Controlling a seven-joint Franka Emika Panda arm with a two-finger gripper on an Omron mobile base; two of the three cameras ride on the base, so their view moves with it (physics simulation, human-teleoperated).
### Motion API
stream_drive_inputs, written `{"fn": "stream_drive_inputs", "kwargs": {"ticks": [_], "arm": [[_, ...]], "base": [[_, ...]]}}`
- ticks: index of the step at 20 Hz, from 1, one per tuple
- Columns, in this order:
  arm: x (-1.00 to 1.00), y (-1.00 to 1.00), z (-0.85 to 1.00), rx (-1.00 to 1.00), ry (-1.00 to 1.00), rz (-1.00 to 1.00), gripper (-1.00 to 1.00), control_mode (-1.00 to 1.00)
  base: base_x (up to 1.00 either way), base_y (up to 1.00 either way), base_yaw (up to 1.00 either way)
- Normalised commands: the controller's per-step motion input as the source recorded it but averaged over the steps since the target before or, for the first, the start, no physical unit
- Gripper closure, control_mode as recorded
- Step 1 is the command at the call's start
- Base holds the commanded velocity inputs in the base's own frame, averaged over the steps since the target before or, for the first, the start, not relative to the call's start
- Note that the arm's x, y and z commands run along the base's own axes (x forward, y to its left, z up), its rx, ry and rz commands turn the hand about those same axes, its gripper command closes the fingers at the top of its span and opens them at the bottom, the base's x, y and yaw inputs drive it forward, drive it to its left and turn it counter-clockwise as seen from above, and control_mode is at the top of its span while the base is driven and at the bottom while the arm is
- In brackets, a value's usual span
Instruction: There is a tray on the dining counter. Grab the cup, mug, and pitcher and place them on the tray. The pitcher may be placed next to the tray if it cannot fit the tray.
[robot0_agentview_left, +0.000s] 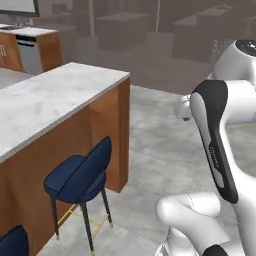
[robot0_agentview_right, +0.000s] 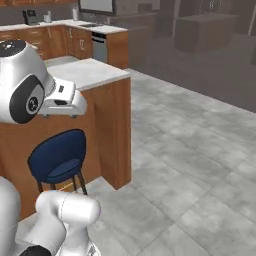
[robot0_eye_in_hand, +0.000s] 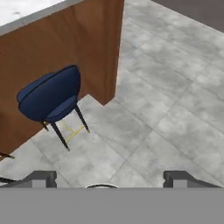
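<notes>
The dining counter (robot0_agentview_left: 50, 95) has a white grey-veined marble top and a plain brown wood front. Its near end corner stands in the right base view (robot0_agentview_right: 87, 72), and its wood front crosses the top left of the hand view (robot0_eye_in_hand: 87, 39). The part of its top that I see is bare. The tray, the cup, the mug and the pitcher are out of view. My gripper (robot0_eye_in_hand: 111, 179) is open, its two dark fingertips wide apart with nothing between them. It hangs above the grey tiled floor, off the counter's end.
A dark blue stool (robot0_agentview_left: 80, 172) on thin black legs stands against the counter front, also in the right base view (robot0_agentview_right: 57, 157) and hand view (robot0_eye_in_hand: 50, 94). A second stool (robot0_agentview_left: 12, 242) peeks in lower left. Kitchen cabinets with a dishwasher (robot0_agentview_right: 97, 45) stand behind. Grey tiled floor (robot0_agentview_right: 190, 165) stretches to the right.
</notes>
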Motion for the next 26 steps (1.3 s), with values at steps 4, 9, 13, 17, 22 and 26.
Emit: {"fn": "stream_drive_inputs", "kwargs": {"ticks": [4,9,13,17,22,26], "arm": [[0.0,0.0,0.0,0.0,0.0,0.0,-1.0,1.0],[0.0,0.0,0.0,0.0,0.0,0.0,-1.0,1.0],[0.0,0.0,0.0,0.0,0.0,0.0,-1.0,1.0],[0.0,0.0,0.0,0.0,0.0,0.0,-1.0,1.0],[0.0,0.0,0.0,0.0,0.0,0.0,-1.0,1.0],[0.0,0.0,0.0,0.0,0.0,0.0,-1.0,1.0]], "base": [[0.43,-1.0,-0.78],[0.95,-0.93,-0.47],[1.0,-0.41,-0.34],[1.0,0.0,-0.12],[1.0,-0.02,-0.03],[1.0,-0.12,0.0]]}}
